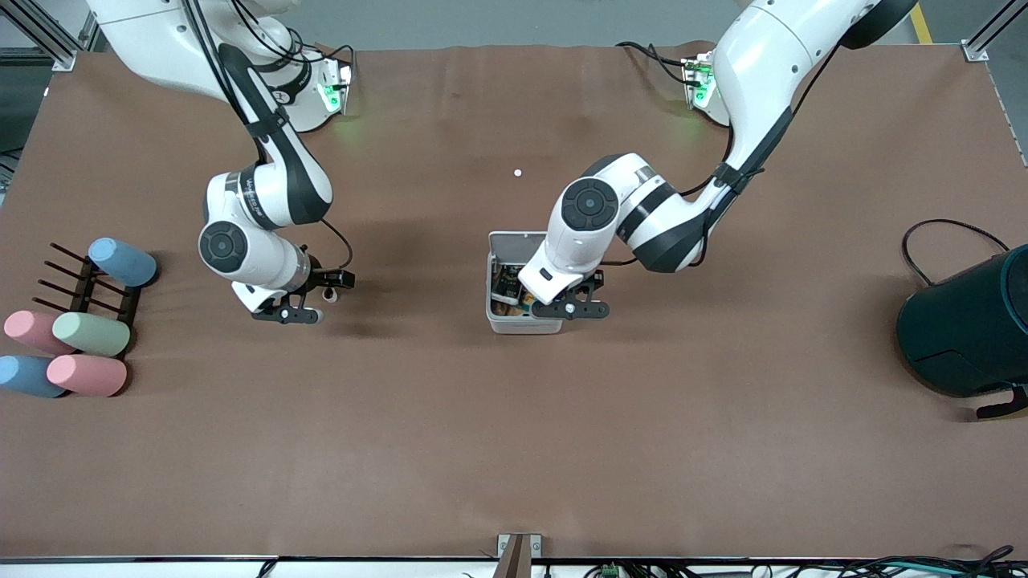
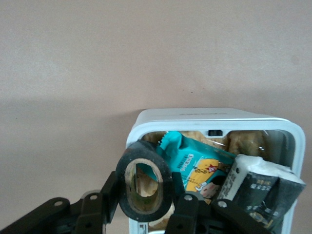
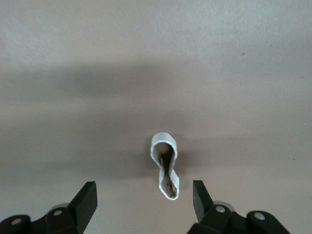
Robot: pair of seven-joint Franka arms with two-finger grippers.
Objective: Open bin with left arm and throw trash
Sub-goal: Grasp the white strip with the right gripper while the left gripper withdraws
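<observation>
My left tool [image 2: 146,204] grips the tape roll [image 2: 144,187] over the open bin [image 1: 514,324]; I'd release squarely inside. Right tool [image 3: 141,200] hangs open over the loop [image 3: 165,165] at the bin's nine o'clock.

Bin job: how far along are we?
Done: the bin is open, with a black packet already inside. In hand: the left gripper, over the bin, is shut on the tape roll. Left: the rubber-band loop lies on the table under the open right gripper.
</observation>
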